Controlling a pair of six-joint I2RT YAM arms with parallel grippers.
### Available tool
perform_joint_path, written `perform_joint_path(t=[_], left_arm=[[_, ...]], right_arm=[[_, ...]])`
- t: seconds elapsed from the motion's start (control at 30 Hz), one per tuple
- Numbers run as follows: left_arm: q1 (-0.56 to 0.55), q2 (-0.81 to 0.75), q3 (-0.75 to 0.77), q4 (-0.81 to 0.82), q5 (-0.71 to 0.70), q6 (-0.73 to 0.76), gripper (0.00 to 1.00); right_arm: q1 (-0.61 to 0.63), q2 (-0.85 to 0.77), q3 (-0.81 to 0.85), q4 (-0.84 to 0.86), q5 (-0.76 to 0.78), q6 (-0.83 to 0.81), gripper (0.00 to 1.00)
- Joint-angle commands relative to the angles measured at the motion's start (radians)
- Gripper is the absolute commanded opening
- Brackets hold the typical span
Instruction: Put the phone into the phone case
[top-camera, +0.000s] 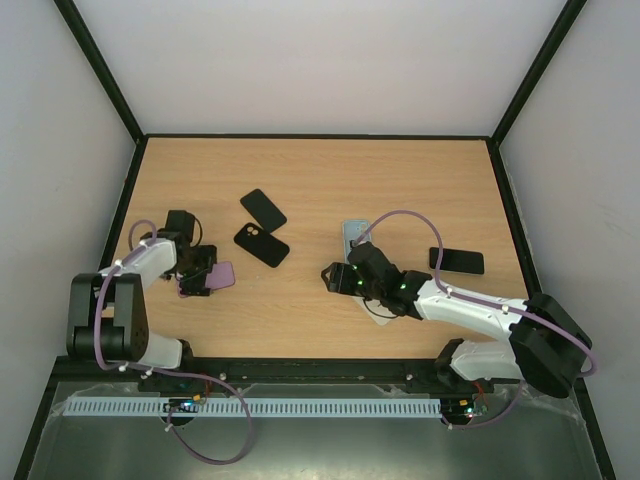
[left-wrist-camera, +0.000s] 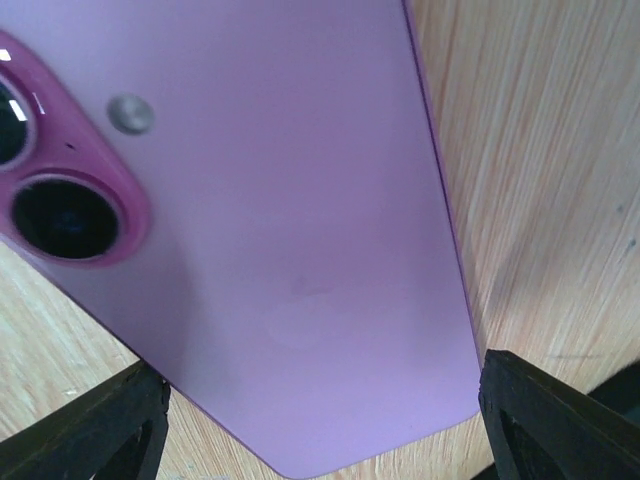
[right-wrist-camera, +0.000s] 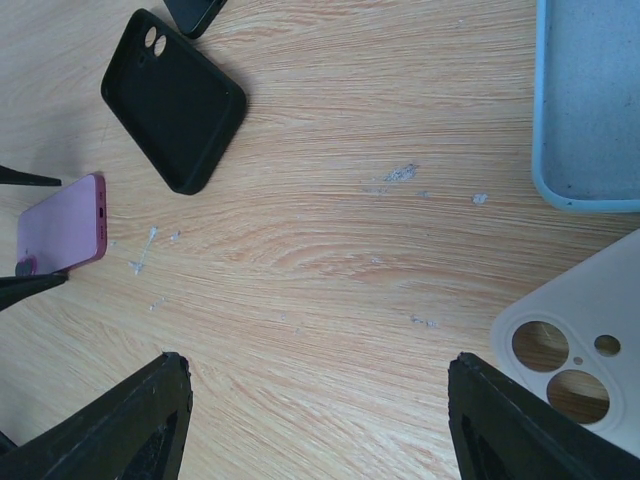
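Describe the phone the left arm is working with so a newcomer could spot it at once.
Look at the left side of the wooden table, where the left gripper sits. The phone is between its fingers, back showing, with two camera lenses. It is the only purple item; the two cases nearest it are black.

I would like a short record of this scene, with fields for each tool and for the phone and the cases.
left tool: shut on pink-purple smartphone, camera side showing
right tool: open, holding nothing
black soft phone case: flat on wooden table, untouched
light blue phone case: hollow side up
white phone case with camera holes: flat near right tool
progress: phone in no case yet
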Motion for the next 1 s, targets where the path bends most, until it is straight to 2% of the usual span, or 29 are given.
perform_joint_path(t=[0.0, 0.17, 0.5, 0.7, 0.97], left_arm=[[0.008, 0.025, 0.021, -0.074, -0.086, -0.074, 0.85], [0.023, 0.056, 0.038, -0.078, -0.134, -0.125, 0.82], [0.029, 0.142, 0.043, -0.054, -0.125, -0.143, 0.82], [0.022, 0.112, 0.001, -0.031, -0.121, -0.174, 0.72], [-0.002, 0.082, -0.048, -0.018, -0.070, -0.121, 0.63]], right_arm=[[0.009, -0.013, 0.018, 0.002, 0.033, 0.003, 0.69], [0.008, -0.018, 0.021, -0.013, 0.043, -0.006, 0.69], [0.008, -0.043, 0.003, -0.023, 0.061, -0.007, 0.69], [0.009, -0.036, 0.013, -0.034, 0.064, -0.008, 0.69], [0.010, -0.064, -0.007, -0.021, 0.068, 0.016, 0.69]])
